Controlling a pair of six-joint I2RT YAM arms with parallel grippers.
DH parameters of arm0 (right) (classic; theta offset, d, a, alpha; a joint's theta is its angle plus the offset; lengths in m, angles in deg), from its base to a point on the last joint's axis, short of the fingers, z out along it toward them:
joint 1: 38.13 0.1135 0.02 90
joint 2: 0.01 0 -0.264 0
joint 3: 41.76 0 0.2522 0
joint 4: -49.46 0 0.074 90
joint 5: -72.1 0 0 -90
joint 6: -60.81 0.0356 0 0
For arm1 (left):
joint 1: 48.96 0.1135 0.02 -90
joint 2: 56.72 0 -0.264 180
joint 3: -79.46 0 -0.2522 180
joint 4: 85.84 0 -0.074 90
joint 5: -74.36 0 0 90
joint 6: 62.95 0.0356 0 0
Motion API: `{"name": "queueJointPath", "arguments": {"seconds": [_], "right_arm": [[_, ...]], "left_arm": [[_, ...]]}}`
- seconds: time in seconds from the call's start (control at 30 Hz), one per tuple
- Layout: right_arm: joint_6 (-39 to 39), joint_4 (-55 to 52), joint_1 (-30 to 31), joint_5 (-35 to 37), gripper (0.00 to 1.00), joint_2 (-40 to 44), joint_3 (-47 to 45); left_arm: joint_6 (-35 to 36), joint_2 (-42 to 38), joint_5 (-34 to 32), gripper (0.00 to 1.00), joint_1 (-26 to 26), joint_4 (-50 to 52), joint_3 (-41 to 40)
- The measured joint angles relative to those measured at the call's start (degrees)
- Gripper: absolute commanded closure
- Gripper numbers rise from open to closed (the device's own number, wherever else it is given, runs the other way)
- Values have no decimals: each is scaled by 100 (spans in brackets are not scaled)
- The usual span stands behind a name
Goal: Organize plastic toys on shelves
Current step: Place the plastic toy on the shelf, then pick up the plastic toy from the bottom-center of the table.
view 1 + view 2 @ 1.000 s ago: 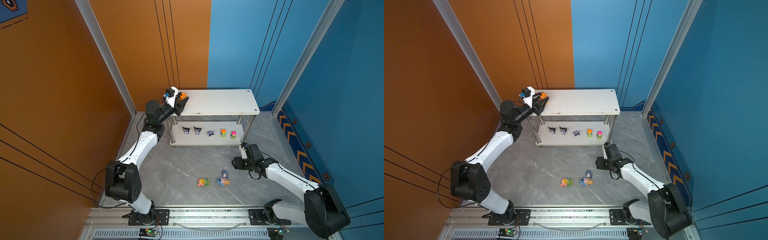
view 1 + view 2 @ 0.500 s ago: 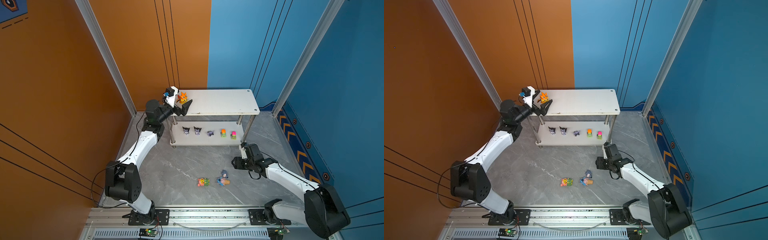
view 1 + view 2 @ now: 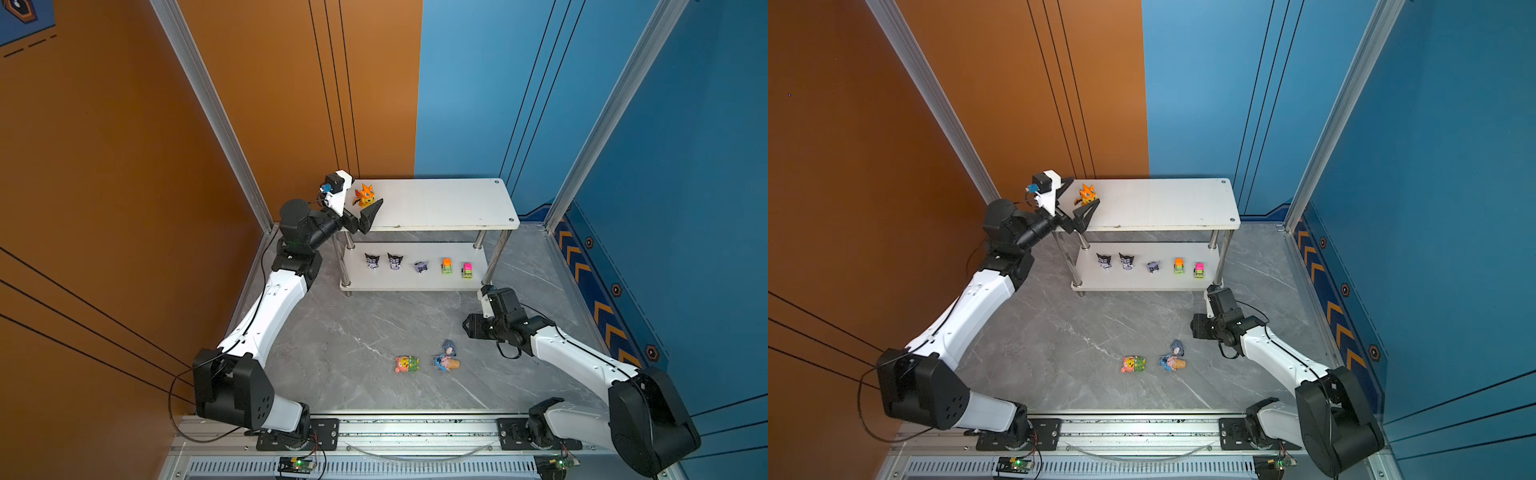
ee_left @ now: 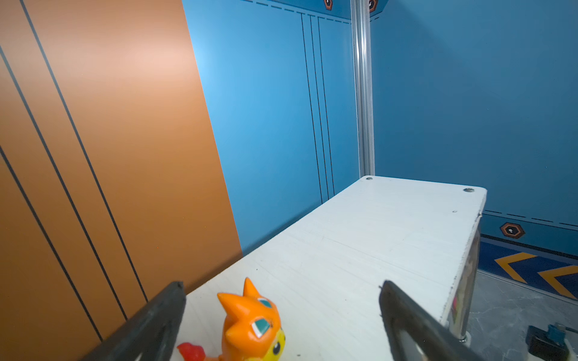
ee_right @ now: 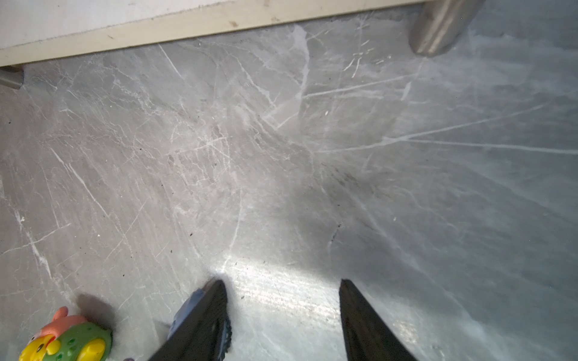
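**At the shelf's far-left corner, wide jaws flank the orange dragon**

Nearest, both arms rise from bases on a metal rail. Just beyond, three toys lie close together on the grey marbled worktop. A pink-yellow figurine with a green body lies tipped on its side. A blue figurine on a cone lies to its right, with a small blue-grey figurine just behind that.

The right arm stretches low from the near right, its wrist turned so the right jaws point left, a little right of and beyond the blue-grey figurine. They stand about half open with only bare worktop between them. In the right wrist view the blue-grey figurine is partly hidden behind one finger.

Farther back stand the shelves. From left to right, the lower board carries:
- a black-purple horned figurine
- a second horned figurine
- a grey-purple figurine
- a green car with an orange top
- a green car with a pink top

The left arm climbs from the near left, its wrist level with the top board. The left jaws are spread wide, gripping nothing. The orange dragon stands upright between them near the board's far-left corner. In the left wrist view there is a gap on each side of it, the narrower one beside one finger.
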Motion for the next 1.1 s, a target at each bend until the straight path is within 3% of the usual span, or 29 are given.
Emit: {"name": "queueJointPath", "arguments": {"seconds": [0.17,0.33,0.5,0.73,0.87,1.1], "right_arm": [[-22,-9,7,11,39,122,0],[-142,-50,35,33,39,232,4],[-216,-127,39,44,39,284,7],[-232,-166,87,39,39,284,7],[-450,-205,286,-109,38,297,52],[-1307,-492,1700,-505,34,219,986]], "left_arm": [[120,-675,-24,2,-192,280,-400],[568,-1427,-400,2,-907,953,-927],[1174,-2343,-1287,2,-2079,1816,-1392],[1401,-3421,-2918,2,-3521,2736,-2015],[1132,-3694,-4074,2,-4006,3176,-2400],[-269,-4312,-5469,2,-3943,3748,-3886]]}}
